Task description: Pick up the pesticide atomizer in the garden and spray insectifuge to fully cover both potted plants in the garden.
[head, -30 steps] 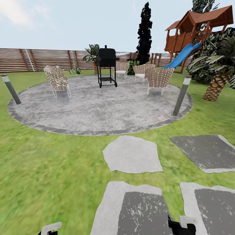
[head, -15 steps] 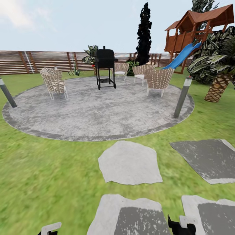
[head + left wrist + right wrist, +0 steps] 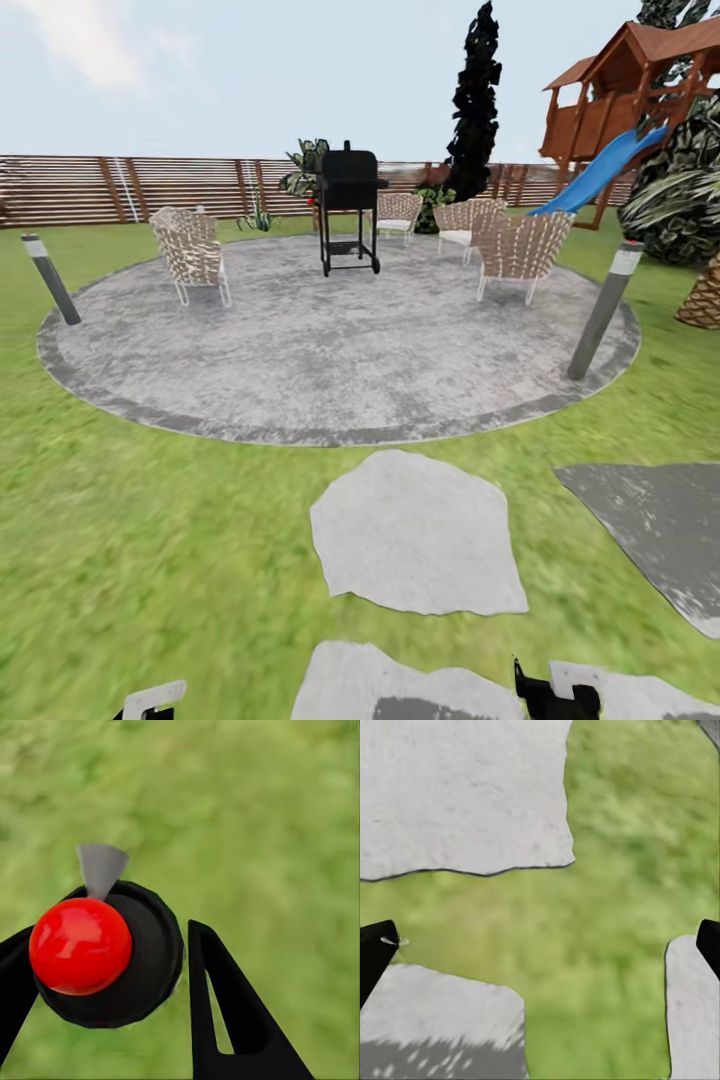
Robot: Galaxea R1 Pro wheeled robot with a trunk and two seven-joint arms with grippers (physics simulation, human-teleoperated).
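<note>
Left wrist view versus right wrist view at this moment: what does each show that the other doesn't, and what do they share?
Left wrist view: the pesticide atomizer from above, red spot on a dark round cap, held between the left gripper fingers. Right wrist view: pale stone slabs, and the right gripper fingers spread wide with nothing between. Shared: green lawn below and black fingers.

Glossy red atomizer [image 3: 80, 945] ball; rough stone slabs [image 3: 415, 530].

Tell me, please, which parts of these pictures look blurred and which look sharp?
Head view: the near lawn is smeared, while the grill and chairs stay fairly crisp. Left wrist view: the grass is soft, the atomizer's red-spotted top sharp. Right wrist view: the stone slab has clean edges.
</note>
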